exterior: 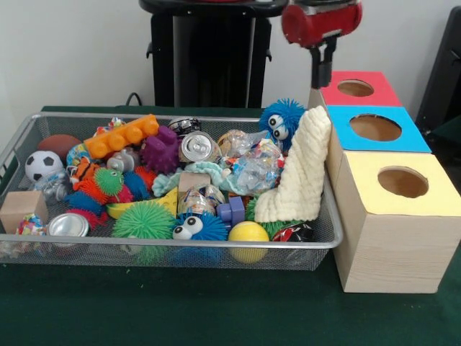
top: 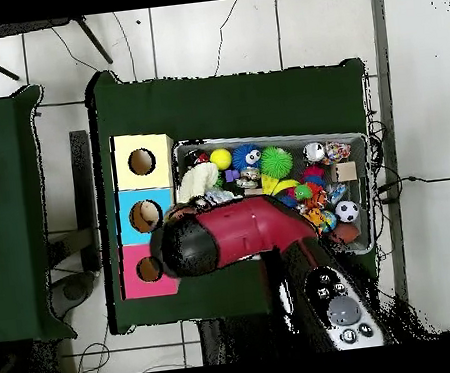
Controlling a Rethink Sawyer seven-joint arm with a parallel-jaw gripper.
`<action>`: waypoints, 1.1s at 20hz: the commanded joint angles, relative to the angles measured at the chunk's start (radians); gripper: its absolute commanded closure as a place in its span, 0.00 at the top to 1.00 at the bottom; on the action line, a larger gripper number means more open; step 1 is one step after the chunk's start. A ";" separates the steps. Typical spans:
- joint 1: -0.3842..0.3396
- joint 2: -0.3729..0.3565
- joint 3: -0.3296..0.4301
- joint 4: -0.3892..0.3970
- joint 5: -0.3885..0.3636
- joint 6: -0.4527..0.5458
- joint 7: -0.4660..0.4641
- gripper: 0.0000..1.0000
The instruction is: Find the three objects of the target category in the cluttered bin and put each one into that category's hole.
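Silver wire-mesh bin sits on the green table, crammed with toys. The gripper hangs beyond the bin's far right corner, at about 1 o'clock from the bin's centre in the front view, over the red-topped box; its fingers are together. No writing or label is readable on anything. Counts: three wooden boxes in a row beside the bin, tops red, blue and yellow, one round hole each. One yellow ball, one soccer ball, one cream knitted cloth, one orange block.
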 commanded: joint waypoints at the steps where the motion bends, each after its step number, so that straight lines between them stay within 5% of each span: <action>1: -0.121 0.067 0.117 -0.080 -0.125 0.175 -0.344 0.00; 9: -0.285 0.138 0.215 -0.247 -0.174 0.383 -0.485 0.00; 15: -0.341 0.224 0.259 -0.433 -0.236 0.493 -0.588 0.00; 18: -0.369 0.255 0.284 -0.489 -0.240 0.512 -0.630 0.00; 22: -0.390 0.293 0.277 -0.541 -0.221 0.466 -0.565 0.00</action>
